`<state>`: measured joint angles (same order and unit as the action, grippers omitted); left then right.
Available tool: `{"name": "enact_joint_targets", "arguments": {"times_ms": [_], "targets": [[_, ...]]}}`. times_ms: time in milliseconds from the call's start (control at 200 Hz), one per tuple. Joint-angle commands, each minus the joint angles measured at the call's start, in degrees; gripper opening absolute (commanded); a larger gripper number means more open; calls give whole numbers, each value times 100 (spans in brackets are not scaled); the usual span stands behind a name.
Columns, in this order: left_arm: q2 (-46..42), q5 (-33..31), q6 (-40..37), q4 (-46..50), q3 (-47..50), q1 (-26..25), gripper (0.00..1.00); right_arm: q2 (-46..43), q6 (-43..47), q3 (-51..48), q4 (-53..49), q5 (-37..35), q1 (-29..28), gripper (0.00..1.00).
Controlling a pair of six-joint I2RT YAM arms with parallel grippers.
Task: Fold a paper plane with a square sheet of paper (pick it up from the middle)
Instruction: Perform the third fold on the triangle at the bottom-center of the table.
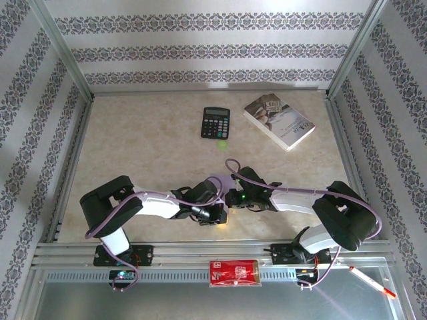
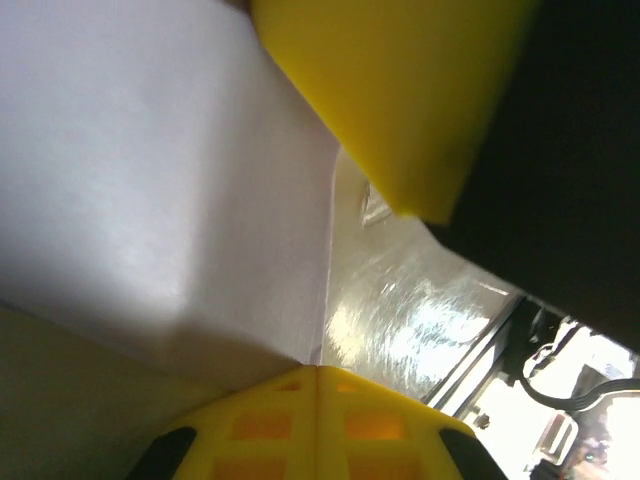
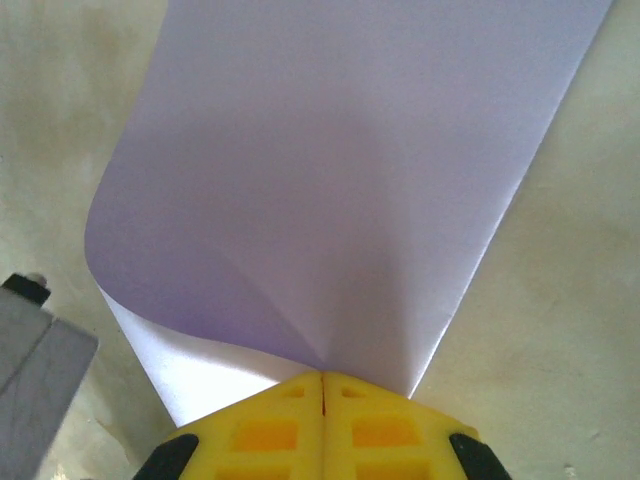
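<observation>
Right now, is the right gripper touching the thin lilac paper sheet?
Touching. Right wrist view: the right gripper, shut, pinches the thin lilac paper sheet between its yellow tips.

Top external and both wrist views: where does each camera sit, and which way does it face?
Top external: above and behind, facing down on the table; left arm and right arm show.
Left wrist: on the left arm, facing along its shut yellow jaws, which pinch the square sheet of paper.
Right wrist: on the right arm, facing down its shut jaws at the same sheet.
Shared: both wrist views show that sheet.
</observation>
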<state>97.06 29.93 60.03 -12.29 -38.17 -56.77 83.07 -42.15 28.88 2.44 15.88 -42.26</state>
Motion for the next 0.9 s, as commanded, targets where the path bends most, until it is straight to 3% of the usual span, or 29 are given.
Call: {"name": "enact_joint_targets", "arguments": {"times_ms": [0,135,260,460,635,894], "targets": [[-30,-86,-410,763,-127,-213,2,228,-61,-232,-1008,-453,-64,0],[56,-27,-596,925,-277,-332,2,225,-76,-260,-1001,-478,-65,0],[-302,137,-609,473,-98,-293,4,218,-74,-261,-977,-490,-61,0],[-1225,160,-261,-83,529,660,5,260,-12,-206,-927,-393,-63,0],[-943,328,-251,-122,350,1309,4,294,5,-186,-877,-340,-64,0],[-404,508,-528,175,-296,1344,6,305,10,-173,-898,-314,-69,0]]}}
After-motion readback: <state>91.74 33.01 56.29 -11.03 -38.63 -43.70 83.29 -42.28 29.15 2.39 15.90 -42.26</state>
